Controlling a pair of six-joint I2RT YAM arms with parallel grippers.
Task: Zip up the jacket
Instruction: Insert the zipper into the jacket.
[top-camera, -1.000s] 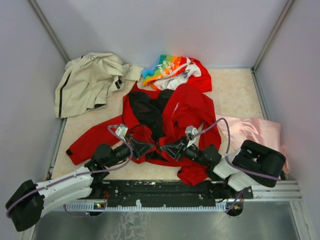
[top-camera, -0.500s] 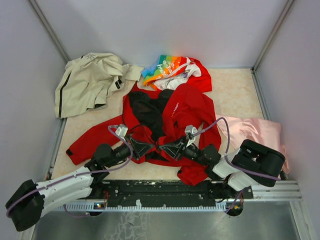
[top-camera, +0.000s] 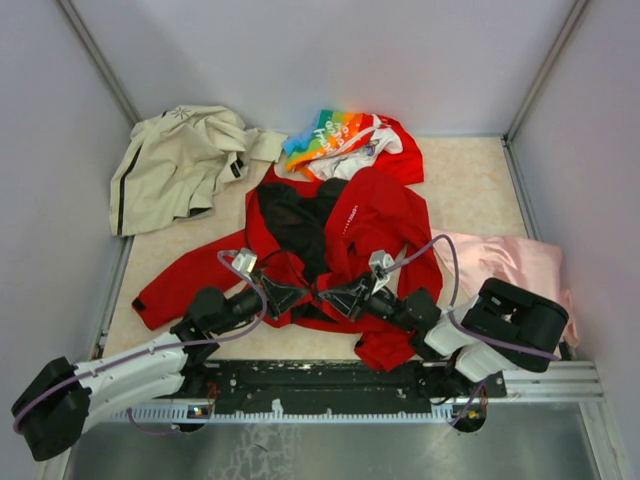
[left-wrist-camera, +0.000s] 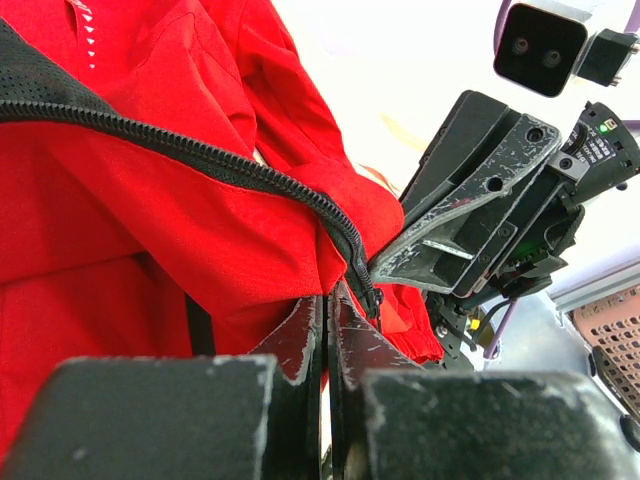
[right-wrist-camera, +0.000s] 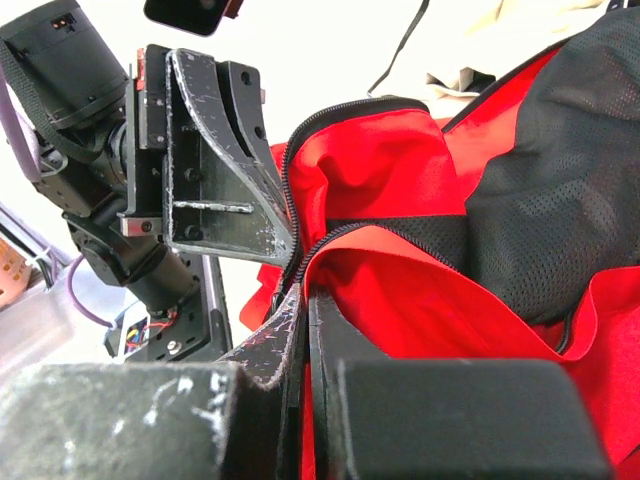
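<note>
The red jacket (top-camera: 375, 215) lies open in the middle of the table (top-camera: 470, 180), black lining up, and at its near hem the left gripper (top-camera: 298, 297) and right gripper (top-camera: 332, 298) meet tip to tip, each with its fingers pressed together on a zipper edge.

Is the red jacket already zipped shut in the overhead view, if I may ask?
No, the red jacket lies open at the front, its black lining exposed.

The pale speckled table (top-camera: 470, 170) carries four garments: a beige jacket (top-camera: 175, 165) at the far left, a rainbow-printed garment (top-camera: 345, 140) at the far middle, the red jacket (top-camera: 370, 215) spread open in the centre, and a pink garment (top-camera: 510, 262) at the right
</note>
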